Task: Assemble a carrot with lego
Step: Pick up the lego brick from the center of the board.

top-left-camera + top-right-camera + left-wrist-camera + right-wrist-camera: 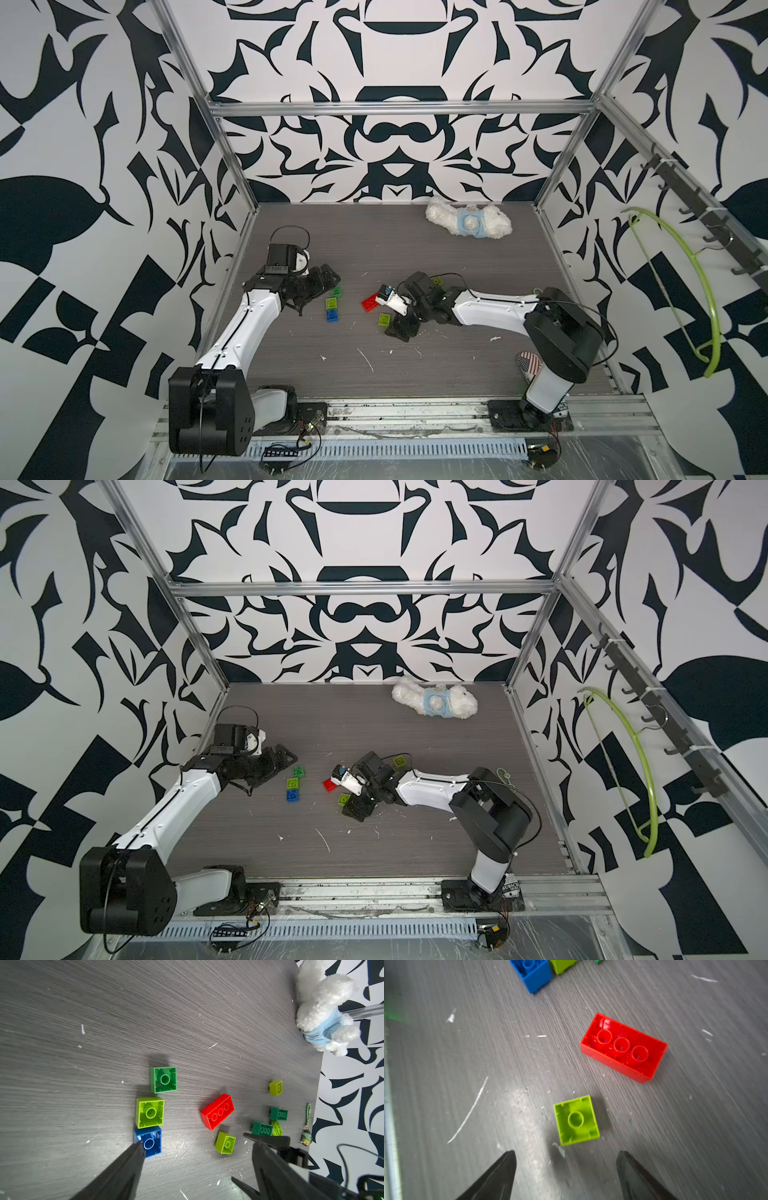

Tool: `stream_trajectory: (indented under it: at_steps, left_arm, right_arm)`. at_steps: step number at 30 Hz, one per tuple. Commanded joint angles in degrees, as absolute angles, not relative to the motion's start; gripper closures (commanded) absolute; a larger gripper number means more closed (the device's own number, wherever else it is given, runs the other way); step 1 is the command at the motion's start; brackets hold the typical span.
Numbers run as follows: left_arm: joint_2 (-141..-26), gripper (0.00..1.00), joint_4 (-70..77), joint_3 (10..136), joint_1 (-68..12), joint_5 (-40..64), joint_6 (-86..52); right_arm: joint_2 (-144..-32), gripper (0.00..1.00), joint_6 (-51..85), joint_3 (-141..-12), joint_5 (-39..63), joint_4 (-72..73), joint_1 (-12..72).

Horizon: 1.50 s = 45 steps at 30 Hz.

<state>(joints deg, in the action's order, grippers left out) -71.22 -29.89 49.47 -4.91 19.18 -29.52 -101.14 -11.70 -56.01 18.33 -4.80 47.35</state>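
Observation:
No carrot is in view; the lego lies as loose bricks, hollow side up, on the dark table. A dark green brick (337,291), a lime brick (331,302) and a blue brick (332,316) form a row. My left gripper (318,293) (193,1138) stands open just left of that row, raised well above the table. A red oblong brick (369,303) (623,1049) lies mid-table. My right gripper (397,322) (565,1153) is open, with a small lime brick (576,1120) just ahead of its tips.
More lego, two dark green oblong bricks (279,1113) and lime ones (276,1088), lies under the right arm near a keychain (307,1124). A white plush toy (467,222) lies at the back. A green hanger (702,286) hangs on the right wall rail.

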Motion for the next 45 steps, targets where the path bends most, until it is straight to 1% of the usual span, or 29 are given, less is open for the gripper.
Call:
stream_trajectory:
  at_steps: [1, 6, 10, 16, 19, 24, 25, 27, 31, 33, 35, 38, 42, 45]
  left_arm:
    - [-71.0, 0.10, -32.9, 49.5, -5.0, 17.7, -29.2]
    - [-71.4, 0.10, -33.1, 49.4, -5.0, 16.4, -28.8]
    - [-72.3, 0.10, -33.1, 49.7, -5.0, 16.5, -28.6]
    - [-72.6, 0.10, -33.0, 49.6, -5.0, 16.3, -28.5]
    - [-72.6, 0.09, -33.0, 49.4, -5.0, 16.0, -28.5]
    - [-72.5, 0.10, -34.3, 48.5, -4.9, 14.6, -29.1]
    - [-72.3, 0.11, -34.5, 48.1, -5.0, 14.2, -29.4]
    - [-72.2, 0.13, -35.6, 47.4, -6.1, 12.2, -30.2]
    - [-72.6, 0.13, -38.6, 46.6, -11.6, 5.4, -30.2]
    - [-75.6, 0.14, -39.0, 46.2, -12.5, 4.4, -30.2]
    - [-77.0, 0.20, -38.7, 46.3, -13.2, 4.0, -30.1]
    - [-80.9, 0.24, -37.6, 47.5, -14.7, 4.0, -29.5]
    - [-87.8, 0.35, -38.3, 50.7, -16.0, 4.5, -28.1]
    - [-89.9, 0.38, -37.6, 51.5, -17.3, 2.5, -28.5]
  right_arm:
    - [-103.0, 0.21, -15.4, -59.4, 18.1, -2.9, 47.6]
    - [-106.2, 0.35, -17.1, -61.3, 19.3, -2.4, 47.8]
    - [-106.8, 0.40, -18.3, -62.0, 18.5, -2.5, 48.1]
    - [-107.5, 0.42, -19.1, -63.2, 20.6, -3.0, 48.1]
    - [-107.7, 0.49, -19.2, -63.7, 20.7, -3.4, 48.2]
    - [-106.8, 0.65, -19.6, -64.1, 21.3, -4.3, 48.3]
    - [-106.3, 0.67, -19.6, -63.9, 21.4, -4.4, 48.3]
    - [-104.6, 0.68, -19.1, -62.8, 21.6, -3.6, 48.3]
    - [-99.3, 0.70, -16.3, -58.8, 22.1, -0.2, 46.9]
    - [-96.1, 0.70, -13.4, -56.0, 24.0, 2.3, 44.6]
    - [-93.3, 0.70, -11.2, -53.6, 25.9, 4.3, 42.6]
    - [-90.6, 0.71, -9.7, -51.5, 27.4, 5.5, 40.2]
    - [-89.0, 0.72, -9.9, -50.5, 27.2, 4.8, 38.8]
    - [-88.8, 0.72, -10.4, -50.3, 27.3, 3.7, 38.6]
